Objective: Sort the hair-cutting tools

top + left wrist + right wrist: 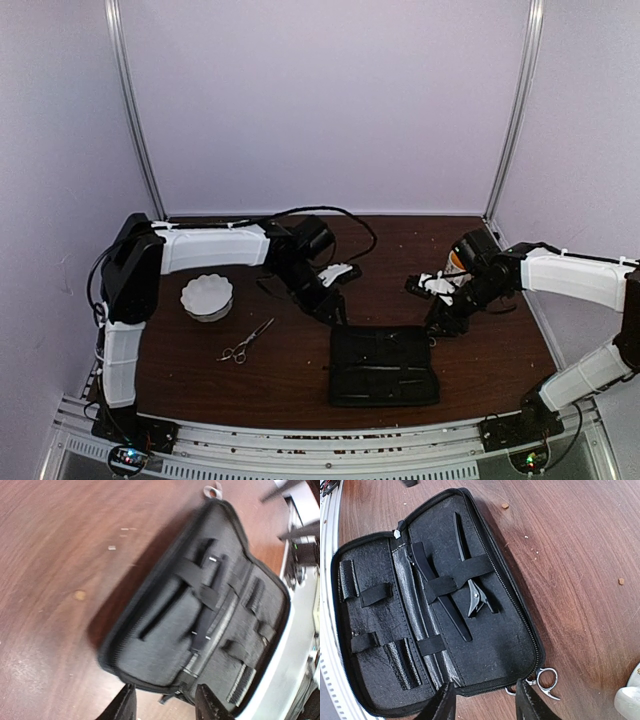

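Zip case lies open, near centre. Two black pieces, clip & longer bar, sit under its elastic strap. One scissors on table, left of case, just near of white bowl. The 2nd scissors shows only ring handles at case edge by right gripper. Both it & left gripper stand half-wide, holding nothing.

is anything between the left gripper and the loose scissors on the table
Nothing visible: bare table lies between the left gripper and the scissors. The white bowl sits off that line, farther back.
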Motion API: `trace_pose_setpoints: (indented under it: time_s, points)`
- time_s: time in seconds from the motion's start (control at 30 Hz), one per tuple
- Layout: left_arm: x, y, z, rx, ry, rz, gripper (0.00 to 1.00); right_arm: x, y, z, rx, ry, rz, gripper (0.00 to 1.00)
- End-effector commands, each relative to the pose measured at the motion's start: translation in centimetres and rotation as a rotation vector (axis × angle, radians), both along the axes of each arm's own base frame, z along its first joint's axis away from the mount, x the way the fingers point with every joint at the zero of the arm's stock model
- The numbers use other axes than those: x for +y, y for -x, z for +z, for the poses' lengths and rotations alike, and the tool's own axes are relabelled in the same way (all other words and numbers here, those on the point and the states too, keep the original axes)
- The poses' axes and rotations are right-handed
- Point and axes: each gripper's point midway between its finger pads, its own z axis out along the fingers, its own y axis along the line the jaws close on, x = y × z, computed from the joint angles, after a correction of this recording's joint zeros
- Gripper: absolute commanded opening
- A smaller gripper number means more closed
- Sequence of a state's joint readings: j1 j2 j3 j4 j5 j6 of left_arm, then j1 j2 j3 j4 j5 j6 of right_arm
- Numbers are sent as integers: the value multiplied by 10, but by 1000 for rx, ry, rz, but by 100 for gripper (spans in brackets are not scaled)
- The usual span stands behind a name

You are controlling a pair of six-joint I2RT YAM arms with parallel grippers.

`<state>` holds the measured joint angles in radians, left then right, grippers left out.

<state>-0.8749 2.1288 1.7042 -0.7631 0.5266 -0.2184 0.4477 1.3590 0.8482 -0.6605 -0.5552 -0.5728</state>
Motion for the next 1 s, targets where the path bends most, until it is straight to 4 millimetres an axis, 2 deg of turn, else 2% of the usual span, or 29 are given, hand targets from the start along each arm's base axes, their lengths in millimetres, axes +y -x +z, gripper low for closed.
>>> trace_pose_setpoints:
  time_s: [0.0,0.37,0.5,0.6,0.83,0.97]
  points:
    - [-3,-24,-2,-5,46,120,43,0,-3,3,-26,5,-3,42]
    - [-5,-18,-41,105,7,175,40,0,-5,1,-27,12,-10,42]
    - [2,-21,-52,86,-38,195,31,-1,-5,-1,-23,16,-11,42]
    - [7,-19,-57,83,-63,199,20,0,-5,-1,-21,17,-11,42]
    - [23,-19,-54,26,-99,207,0,1,-5,-2,-12,13,-9,42]
    - [33,-17,-43,-26,-108,174,0,-1,-6,-1,-20,24,-6,42]
